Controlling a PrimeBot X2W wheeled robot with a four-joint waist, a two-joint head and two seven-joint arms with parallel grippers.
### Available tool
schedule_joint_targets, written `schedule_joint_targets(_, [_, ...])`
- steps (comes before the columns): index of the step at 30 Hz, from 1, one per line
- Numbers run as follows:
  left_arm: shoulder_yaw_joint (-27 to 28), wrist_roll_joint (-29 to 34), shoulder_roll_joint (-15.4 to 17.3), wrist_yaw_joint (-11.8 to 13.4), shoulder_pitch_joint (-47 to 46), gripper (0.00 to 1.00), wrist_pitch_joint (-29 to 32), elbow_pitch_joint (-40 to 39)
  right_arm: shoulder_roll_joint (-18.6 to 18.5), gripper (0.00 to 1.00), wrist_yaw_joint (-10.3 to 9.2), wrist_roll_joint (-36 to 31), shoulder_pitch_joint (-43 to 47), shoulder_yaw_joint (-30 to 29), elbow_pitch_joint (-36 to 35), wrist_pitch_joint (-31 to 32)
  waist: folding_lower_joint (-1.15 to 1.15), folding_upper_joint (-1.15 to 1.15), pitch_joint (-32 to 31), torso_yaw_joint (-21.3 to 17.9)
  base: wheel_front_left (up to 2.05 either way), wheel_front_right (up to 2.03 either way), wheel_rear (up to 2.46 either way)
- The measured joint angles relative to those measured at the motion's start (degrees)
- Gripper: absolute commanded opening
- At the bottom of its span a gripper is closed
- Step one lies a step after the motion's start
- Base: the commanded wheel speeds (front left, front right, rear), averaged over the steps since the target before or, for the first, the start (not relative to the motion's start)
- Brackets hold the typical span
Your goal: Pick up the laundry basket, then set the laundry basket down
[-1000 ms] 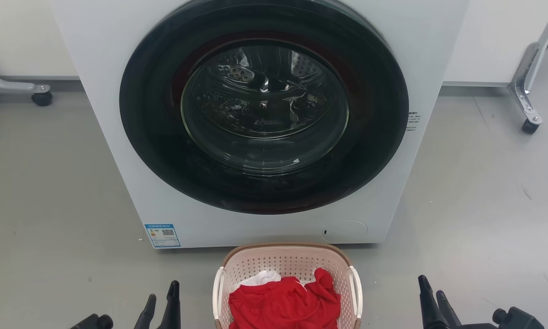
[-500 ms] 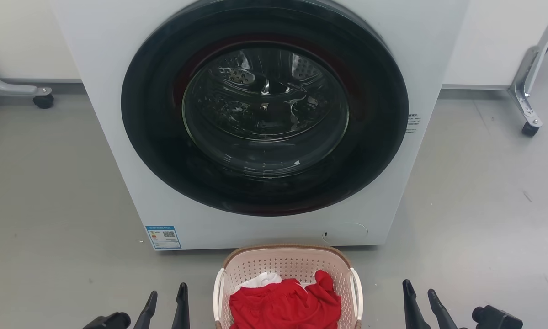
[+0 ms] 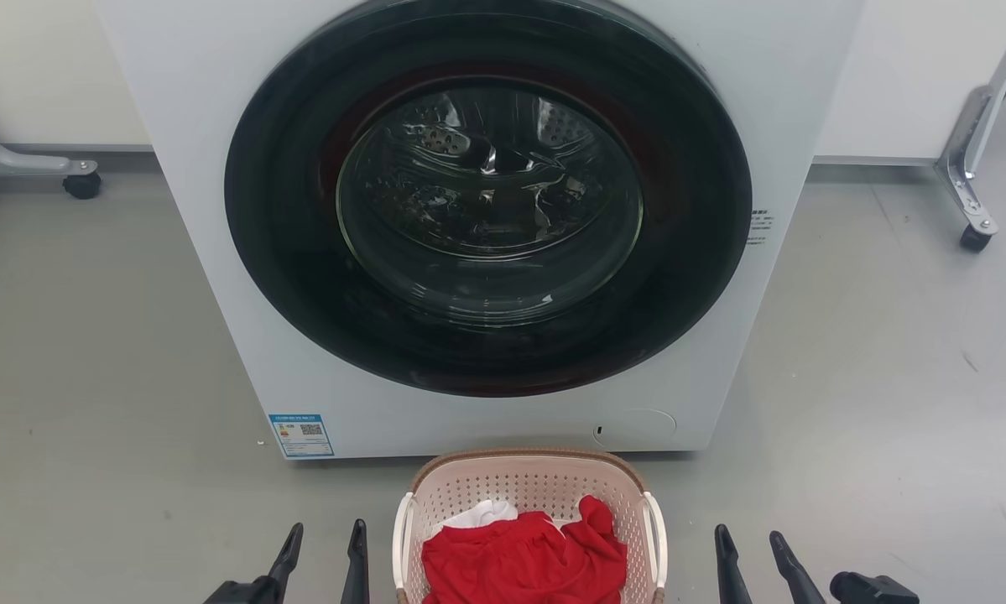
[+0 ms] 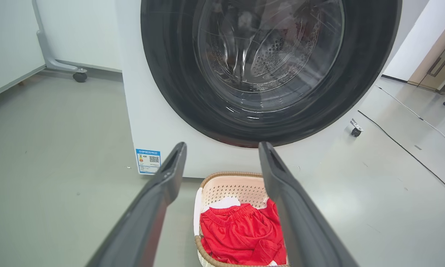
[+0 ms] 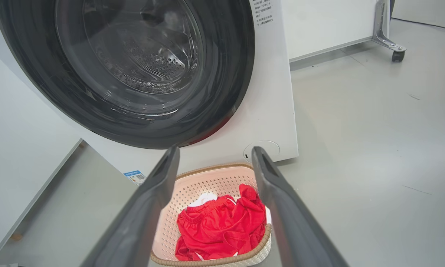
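Observation:
The laundry basket (image 3: 526,487), pale pink with perforated walls, a brown woven-look rim and white side handles, stands on the floor just in front of the washing machine, holding red and white clothes. My left gripper (image 3: 325,535) is open beside the basket's left handle, apart from it. Open too, my right gripper (image 3: 752,541) hangs off to the basket's right, a little farther out. The left wrist view frames the basket (image 4: 226,185) between the open left gripper (image 4: 222,148) fingers. In the right wrist view the basket (image 5: 215,180) lies below the open right gripper (image 5: 215,152).
The white washing machine (image 3: 217,277) with its closed dark round door (image 3: 487,197) rises right behind the basket. Wheeled metal frame legs stand at far left (image 3: 79,183) and far right (image 3: 971,235). Grey floor spreads on both sides.
Both grippers have moved inward toward the basket's sides. The head view has shifted very slightly. The basket has not moved.

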Motion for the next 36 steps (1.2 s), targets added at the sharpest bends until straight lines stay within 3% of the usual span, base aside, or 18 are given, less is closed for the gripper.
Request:
schedule_joint_targets(18, [-2.10,13.03,-0.33,2.52,0.16,1.00,-3.79,1.03,-0.09,1.00,-2.54,-13.79,0.58,2.65,-0.10,-3.71,0.00,0.00,0.38,-0.02,0.00,0.00,0.00])
schedule_joint_targets(36, [-0.89,12.71,-0.76,2.53,0.15,1.00,-3.79,1.98,-0.08,1.00,-2.54,-13.95,0.67,1.86,-0.15,-3.71,0.00,0.00,0.76,-0.04,0.00,0.00,0.00])
